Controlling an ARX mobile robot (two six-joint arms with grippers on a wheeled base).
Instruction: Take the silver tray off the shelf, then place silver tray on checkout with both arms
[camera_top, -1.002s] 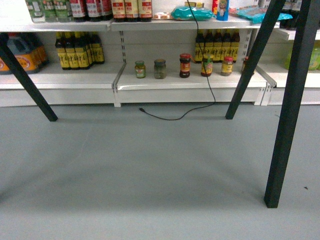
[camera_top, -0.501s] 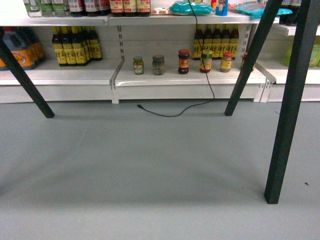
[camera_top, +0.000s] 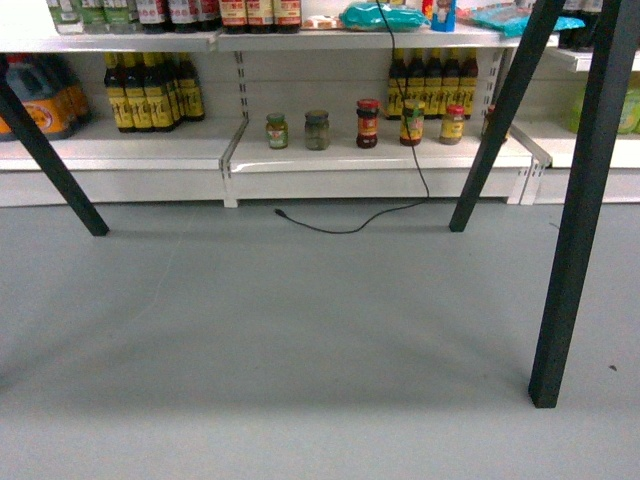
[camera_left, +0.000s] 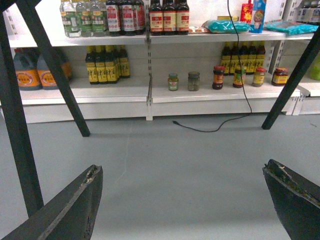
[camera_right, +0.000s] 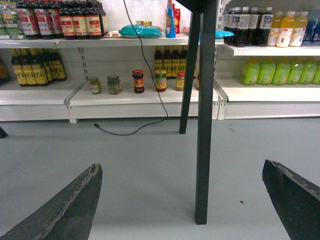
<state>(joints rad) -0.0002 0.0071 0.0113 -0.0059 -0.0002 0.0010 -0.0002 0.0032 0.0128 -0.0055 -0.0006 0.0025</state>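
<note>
Though jaws wide, left gripper (camera_left: 182, 200): dull, chipped black fingers (camera_left: 75, 205).

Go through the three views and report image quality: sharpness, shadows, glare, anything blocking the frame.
Head view: soft focus, jar labels unreadable, broad faint shadows on the grey floor. Left wrist view: sharper; the dark fingers of the open left tool fill the lower corners. Right wrist view: clearest; the right tool frames it likewise, a dark table leg cuts through the middle. No strong glare anywhere.

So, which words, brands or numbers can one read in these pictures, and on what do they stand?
None can be read.
Dark bottles, yellow labels: print too small.
Jars on the shelf: labels blurred.
Green bottles: too blurred.
Red-labelled bottles: unreadable.
</note>
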